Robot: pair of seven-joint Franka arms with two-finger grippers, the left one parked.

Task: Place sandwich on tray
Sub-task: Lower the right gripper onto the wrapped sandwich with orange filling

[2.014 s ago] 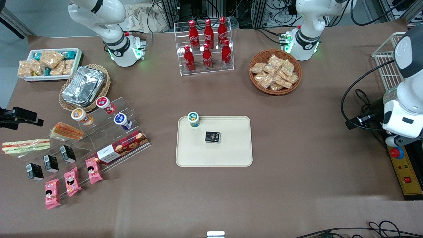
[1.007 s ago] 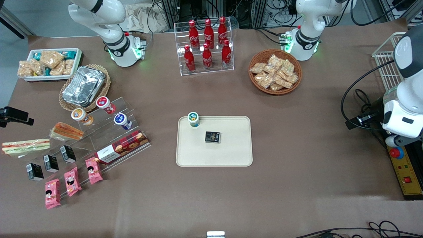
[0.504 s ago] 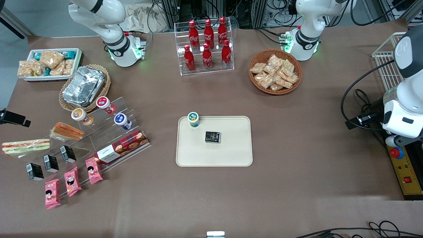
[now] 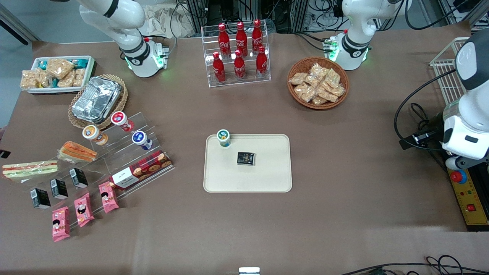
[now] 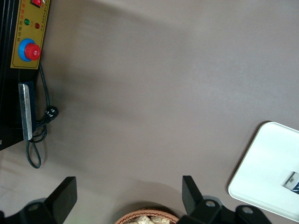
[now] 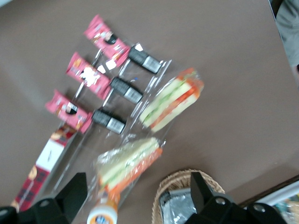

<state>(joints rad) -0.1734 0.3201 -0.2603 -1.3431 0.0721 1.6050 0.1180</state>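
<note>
Confusion between the clear-wrapped pale triangular sandwich [image 6: 172,100] at the table's working-arm edge and the neighbouring orange-layered sandwich [image 6: 128,163] is risked, since the gripper [image 6: 138,193], jaws spread wide and empty, is held high above both, well apart from the cream-beige rectangular tray [image 4: 267,179].

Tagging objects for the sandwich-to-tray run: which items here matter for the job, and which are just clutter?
Job items:
- sandwich, on the clear display stand
- tray, mid-table
- gripper, open, above the sandwiches

Clutter:
- orange-layered sandwich
- cup and dark packet, both on the tray
- cola bottles
- snack basket
- biscuit box
</note>
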